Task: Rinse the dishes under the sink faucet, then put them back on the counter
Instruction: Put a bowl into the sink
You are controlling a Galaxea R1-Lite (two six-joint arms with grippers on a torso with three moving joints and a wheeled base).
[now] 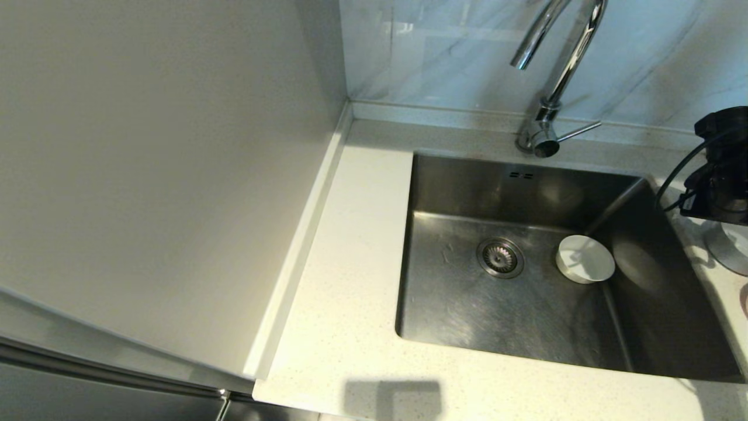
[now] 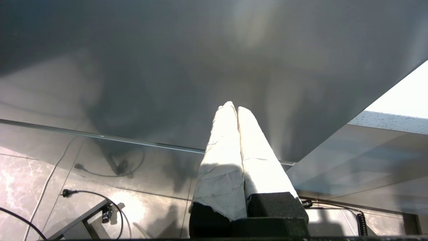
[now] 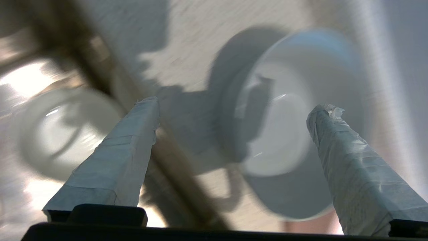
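A white bowl sits upright in the steel sink, right of the drain; in the right wrist view this bowl lies beyond the sink's rim. The chrome faucet arches over the sink's back edge, and no water shows. A pale grey-white bowl rests on the counter right of the sink. My right gripper hangs open above that bowl, touching nothing. A sliver of the pink bowl shows at the frame edge. My left gripper is shut and empty, low beside a grey panel.
A tall flat panel walls off the counter's left side. The faucet's side lever points right, towards my right arm. Glossy marble-look tile backs the counter. Cables lie on the floor below my left arm.
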